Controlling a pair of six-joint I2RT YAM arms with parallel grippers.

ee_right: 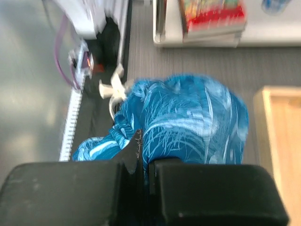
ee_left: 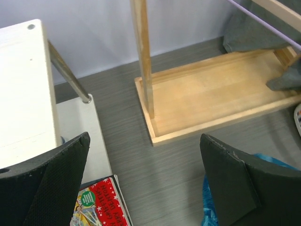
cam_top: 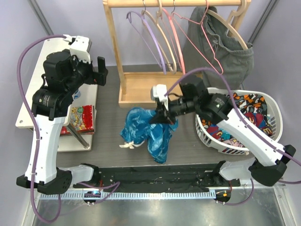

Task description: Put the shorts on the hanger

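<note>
The blue leaf-print shorts (cam_top: 143, 132) hang bunched above the grey table in front of the wooden rack, with the white drawstring (cam_top: 129, 145) at their near left. My right gripper (cam_top: 160, 117) is shut on the upper right of the fabric. In the right wrist view the shorts (ee_right: 188, 117) fill the space ahead of the gripper (ee_right: 146, 157), whose jaws are pinched together on cloth. The thin pink wire hanger (cam_top: 188, 21) hangs on the rack rail at the back. My left gripper (cam_top: 101, 70) is open and empty, raised beside the white side table; in its wrist view (ee_left: 143, 188) the jaws are wide apart.
The wooden rack base (cam_top: 141, 89) stands behind the shorts. The rail holds a purple hanger (cam_top: 150, 33), a salmon hanger (cam_top: 174, 37) and a wooden hanger with a grey garment (cam_top: 225, 47). A white basket (cam_top: 275, 110) of patterned clothes sits right. A white side table (cam_top: 42, 61) and a book (cam_top: 82, 117) are left.
</note>
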